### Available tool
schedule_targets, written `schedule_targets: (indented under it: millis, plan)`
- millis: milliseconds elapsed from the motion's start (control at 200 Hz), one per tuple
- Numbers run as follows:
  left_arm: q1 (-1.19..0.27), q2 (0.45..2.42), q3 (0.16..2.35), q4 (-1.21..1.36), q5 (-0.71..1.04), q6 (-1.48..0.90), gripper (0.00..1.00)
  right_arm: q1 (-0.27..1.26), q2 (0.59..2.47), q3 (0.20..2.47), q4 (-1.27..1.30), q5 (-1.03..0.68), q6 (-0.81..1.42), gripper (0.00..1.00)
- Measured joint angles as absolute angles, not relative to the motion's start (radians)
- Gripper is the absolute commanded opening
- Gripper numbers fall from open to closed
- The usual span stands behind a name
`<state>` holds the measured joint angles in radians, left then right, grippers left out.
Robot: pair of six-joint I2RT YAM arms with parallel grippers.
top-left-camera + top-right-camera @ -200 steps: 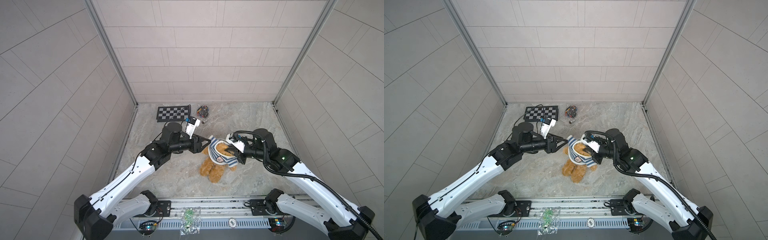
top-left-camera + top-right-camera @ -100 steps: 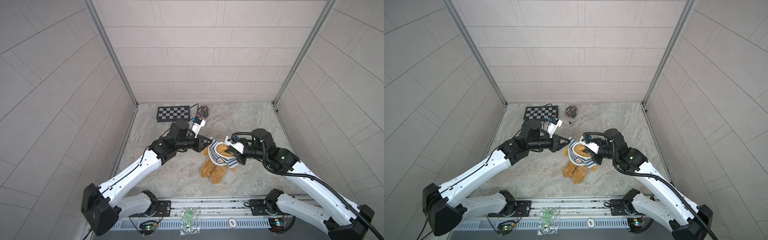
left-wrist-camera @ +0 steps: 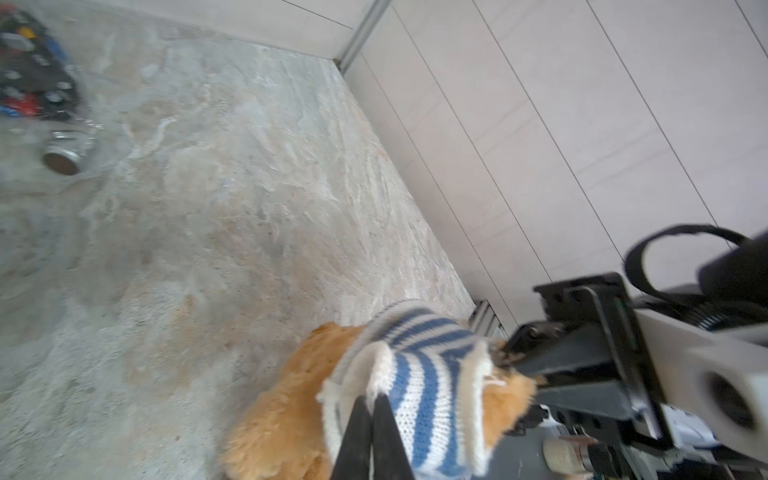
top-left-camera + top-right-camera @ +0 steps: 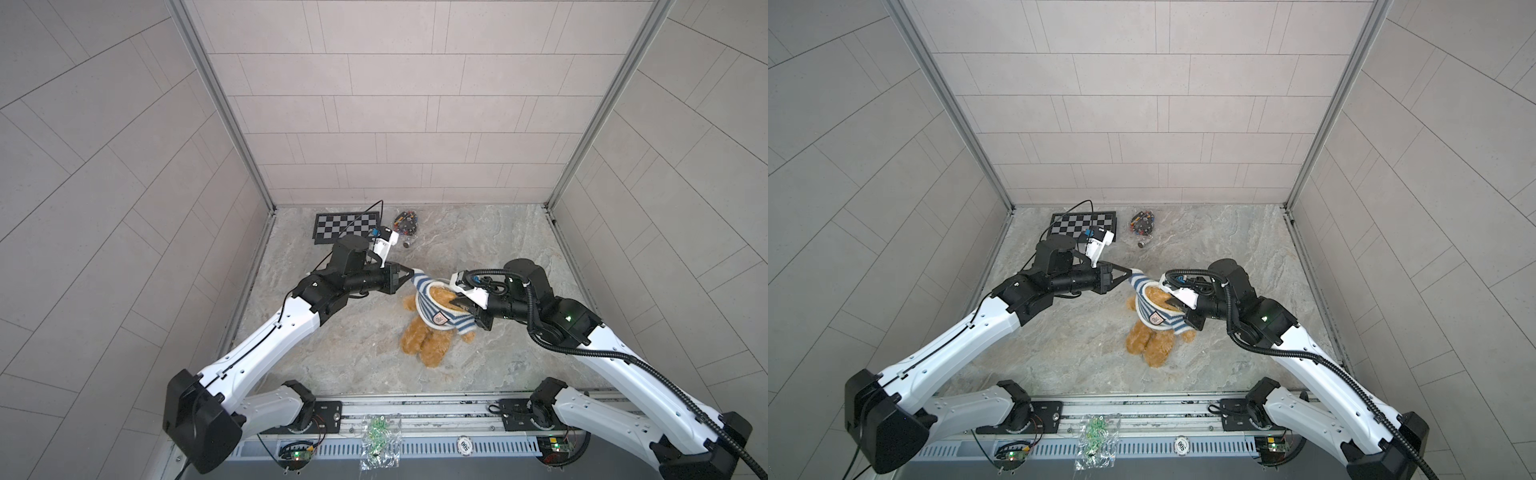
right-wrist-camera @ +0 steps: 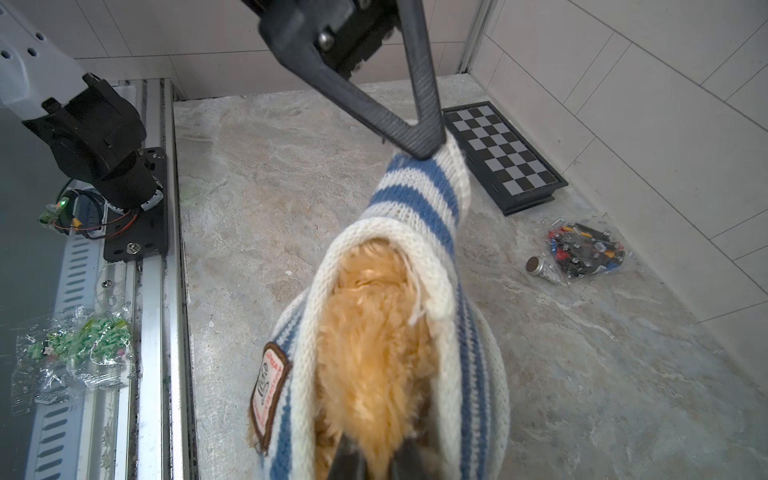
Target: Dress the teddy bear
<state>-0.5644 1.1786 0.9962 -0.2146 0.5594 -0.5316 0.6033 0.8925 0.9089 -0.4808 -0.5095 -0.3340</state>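
Teddy bear [image 4: 424, 341] lay near mid table [image 4: 503, 237], legs toward the front rail [image 4: 415, 409], with bare marble between its feet and the rail. Striped shirt [image 4: 424, 308] was on over the head and chest, patch facing up, fur showing through the neck opening. Left gripper [image 4: 412, 275] had its jaws closed tight, pinching the sleeve cuff, and the sleeve was stretched toward the far left. Right gripper [image 4: 460, 304] had its jaws closed on bear fur at the neck opening. Chessboard [image 4: 345, 226] sat against the back wall at the far left, with the bag of small parts [image 4: 405, 220] just beside it and a metal cylinder [image 4: 407, 244] near that. The table's far right corner was open marble. Both elbows sat near the table's side edges.
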Motion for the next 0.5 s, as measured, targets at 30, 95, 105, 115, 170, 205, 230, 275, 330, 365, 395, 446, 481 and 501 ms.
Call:
schedule_targets:
  millis: [30,95,105,115,170,205,230,275,330,365,395,446,481,501]
  plan:
    - [-0.555,1.18,0.985,-0.216,0.56,-0.537,0.0,0.605,0.885,0.909,-0.479,-0.509,-0.336,0.0]
    - [-0.547,1.188,0.967,-0.215,0.562,-0.546,0.0,0.608,0.872,0.908,-0.475,-0.509,-0.338,0.0]
    - [-0.547,1.189,0.965,-0.213,0.564,-0.546,0.0,0.609,0.87,0.908,-0.475,-0.509,-0.339,0.0]
    - [-0.548,1.19,0.963,-0.213,0.564,-0.547,0.0,0.609,0.868,0.908,-0.475,-0.509,-0.339,0.0]
    - [-0.549,1.196,0.95,-0.206,0.569,-0.551,0.0,0.609,0.858,0.908,-0.475,-0.51,-0.34,0.0]
    - [-0.549,1.199,0.94,-0.199,0.573,-0.553,0.0,0.609,0.853,0.906,-0.474,-0.51,-0.34,0.0]
    - [-0.549,1.201,0.935,-0.197,0.575,-0.553,0.0,0.609,0.848,0.903,-0.471,-0.511,-0.34,0.0]
    - [-0.55,1.206,0.924,-0.187,0.579,-0.553,0.0,0.609,0.842,0.896,-0.468,-0.512,-0.34,0.0]
    - [-0.551,1.212,0.911,-0.179,0.584,-0.553,0.0,0.609,0.837,0.888,-0.468,-0.513,-0.34,0.0]
    - [-0.552,1.215,0.903,-0.174,0.585,-0.553,0.0,0.609,0.836,0.883,-0.467,-0.513,-0.34,0.0]
    - [-0.552,1.218,0.896,-0.17,0.587,-0.553,0.0,0.609,0.835,0.878,-0.466,-0.513,-0.34,0.0]
    - [-0.553,1.219,0.881,-0.167,0.588,-0.552,0.0,0.609,0.836,0.875,-0.466,-0.511,-0.339,0.0]
    - [-0.553,1.219,0.872,-0.165,0.589,-0.551,0.0,0.609,0.836,0.875,-0.465,-0.509,-0.337,0.0]
    - [-0.553,1.219,0.868,-0.165,0.591,-0.55,0.0,0.609,0.836,0.875,-0.463,-0.508,-0.336,0.0]
